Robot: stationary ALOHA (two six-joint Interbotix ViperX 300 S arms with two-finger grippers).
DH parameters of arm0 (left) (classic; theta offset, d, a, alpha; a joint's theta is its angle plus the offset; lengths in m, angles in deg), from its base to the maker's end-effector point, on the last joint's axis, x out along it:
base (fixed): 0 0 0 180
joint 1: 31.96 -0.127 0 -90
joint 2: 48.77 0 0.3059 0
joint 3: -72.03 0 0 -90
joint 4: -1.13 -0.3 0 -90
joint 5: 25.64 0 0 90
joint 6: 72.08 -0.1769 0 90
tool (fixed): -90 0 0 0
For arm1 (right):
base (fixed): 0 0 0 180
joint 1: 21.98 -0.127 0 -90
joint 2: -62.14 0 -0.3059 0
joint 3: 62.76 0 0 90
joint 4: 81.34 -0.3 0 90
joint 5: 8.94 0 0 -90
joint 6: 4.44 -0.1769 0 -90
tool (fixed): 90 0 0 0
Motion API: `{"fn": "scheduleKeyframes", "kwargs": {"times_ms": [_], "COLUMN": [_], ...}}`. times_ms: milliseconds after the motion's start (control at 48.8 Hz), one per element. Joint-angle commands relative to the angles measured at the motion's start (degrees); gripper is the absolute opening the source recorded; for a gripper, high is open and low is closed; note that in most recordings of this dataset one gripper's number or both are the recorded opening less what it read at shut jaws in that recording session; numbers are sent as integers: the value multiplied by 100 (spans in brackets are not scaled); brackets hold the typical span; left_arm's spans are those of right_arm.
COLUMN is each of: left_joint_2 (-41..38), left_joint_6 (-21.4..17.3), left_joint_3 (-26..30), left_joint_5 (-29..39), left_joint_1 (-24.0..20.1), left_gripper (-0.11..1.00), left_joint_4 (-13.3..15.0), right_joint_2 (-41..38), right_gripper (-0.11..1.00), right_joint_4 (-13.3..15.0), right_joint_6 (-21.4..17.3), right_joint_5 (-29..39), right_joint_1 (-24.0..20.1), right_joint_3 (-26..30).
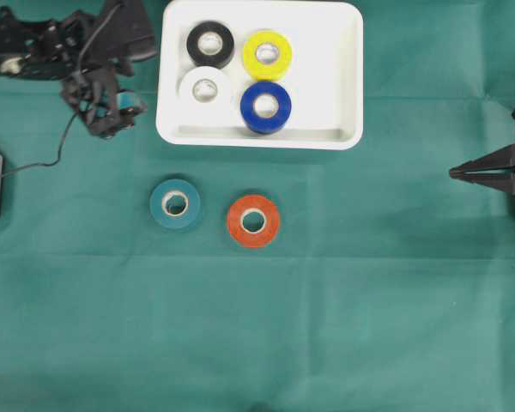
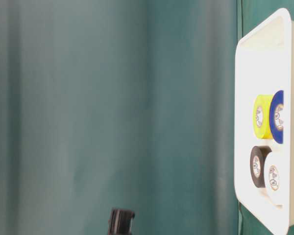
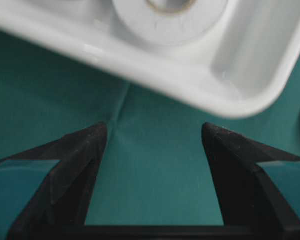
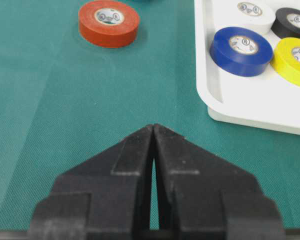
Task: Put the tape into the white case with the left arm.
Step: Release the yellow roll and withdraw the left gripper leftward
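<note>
The left pincer (image 3: 155, 145) is standing spread, its two teal-stripped fingers (image 3: 70, 165) well apart with only green cloth showing between them; it is pinching nothing. In the overhead view this left pincer (image 1: 112, 116) is hovering just beside the left edge of the white case (image 1: 348, 77), apart from its rim. In the left wrist view the near corner of the case (image 3: 230, 95) is lying directly ahead of the fingertips, and the white tape roll (image 3: 165, 20) is sitting just inside that corner.

Inside the case, working outward from the left pincer, the white roll (image 1: 205, 87) is lying nearest, the black roll (image 1: 210, 44) beside it, then the blue roll (image 1: 266, 106) and the yellow roll (image 1: 267, 54). The blue roll is lying flat beside the yellow one.

Two rolls are lying flat on the desk (image 1: 369, 300) outside the case: the teal tape roll (image 1: 175, 204) is sitting nearer the left pincer, and the orange tape roll (image 1: 253, 221) is sitting just beyond it, the two near each other but not touching.

The right pincer (image 4: 153, 131) is resting pressed together, empty, at the far right edge of the desk (image 1: 455, 172), well apart from the case and from every roll.
</note>
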Motion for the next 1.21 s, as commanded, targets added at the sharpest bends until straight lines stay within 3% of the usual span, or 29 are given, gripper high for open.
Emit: {"fn": "scheduleKeyframes", "kwargs": {"times_ms": [0,513,1189], "left_joint_2": [290,527,703], "left_joint_6": [0,0,35], "left_joint_3": [-88,-431,-914], "left_joint_5": [-26,-26,-18], "left_joint_1": [-26,211,2338], "left_gripper": [72,72,71], "left_joint_4": [0,9,18], "right_joint_2": [-53,-53,-53], "right_gripper": [-10,-10,-10], "right_joint_4": [0,0,0], "right_joint_6": [0,0,0], "right_joint_5": [-62,-62,-62], "right_joint_1": [9,9,9], "right_joint_3": [62,62,62]}}
